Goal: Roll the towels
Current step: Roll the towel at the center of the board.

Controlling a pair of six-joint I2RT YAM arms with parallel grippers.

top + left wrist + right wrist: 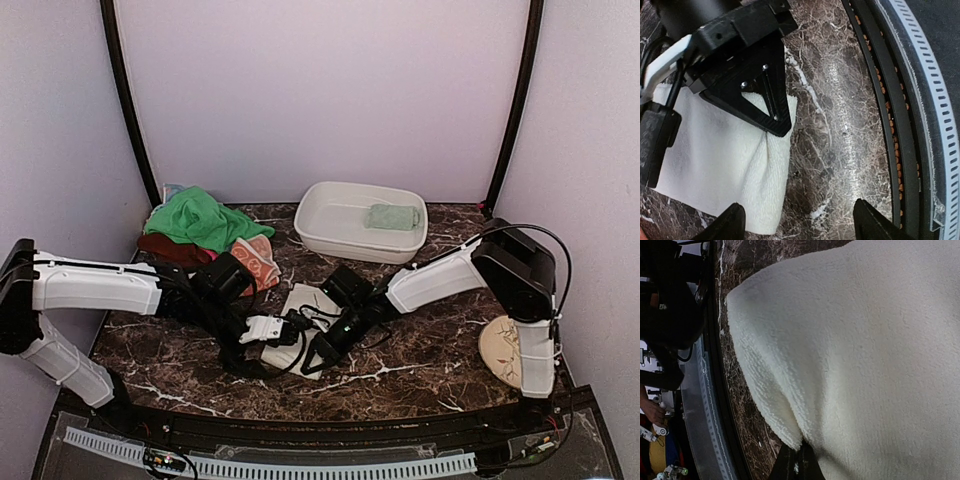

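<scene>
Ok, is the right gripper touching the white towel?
Touching. The right wrist view shows the right gripper shut, pinching the white towel at its edge.

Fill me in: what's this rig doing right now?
Both arms are on the cream-white towel lying mid-table. The right gripper is shut, pinching the towel's edge. The left gripper hangs open over a corner of it, holding nothing. A sage-green towel lies in the white basin at the back, seemingly done. The bright green towel and orange swirl-patterned towel sit heaped at back left, not yet rolled.
</scene>
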